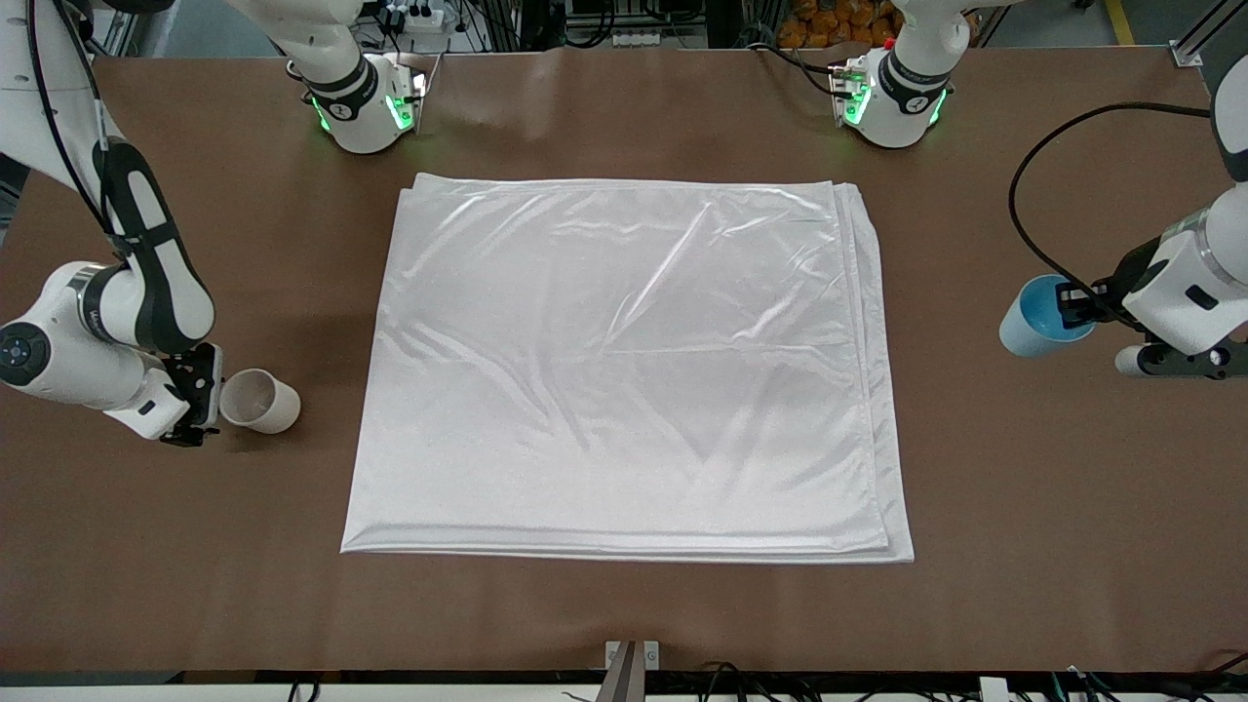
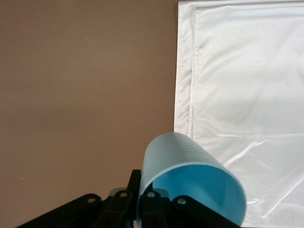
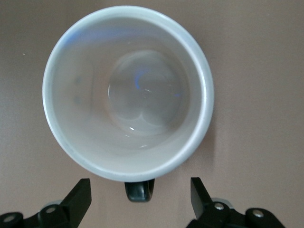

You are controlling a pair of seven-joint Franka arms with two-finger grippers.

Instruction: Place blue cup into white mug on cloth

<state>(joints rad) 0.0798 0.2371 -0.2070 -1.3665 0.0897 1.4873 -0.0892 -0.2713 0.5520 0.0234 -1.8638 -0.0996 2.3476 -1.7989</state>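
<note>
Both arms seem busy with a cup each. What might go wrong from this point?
The left claw pinches only the rim of the blue cup, which hangs tilted, so it might slip or swing. The right claw stands open around the white mug's small black handle; a slightly off close could nudge the mug instead. Both are still off the cloth.

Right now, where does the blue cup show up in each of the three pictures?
Front view: blue cup in the left gripper, off the cloth toward the left arm's end.
Left wrist view: cup fills the foreground, clamped at its rim.
Right wrist view: not in it.
Shared landmark: the cloth's edge.
</note>
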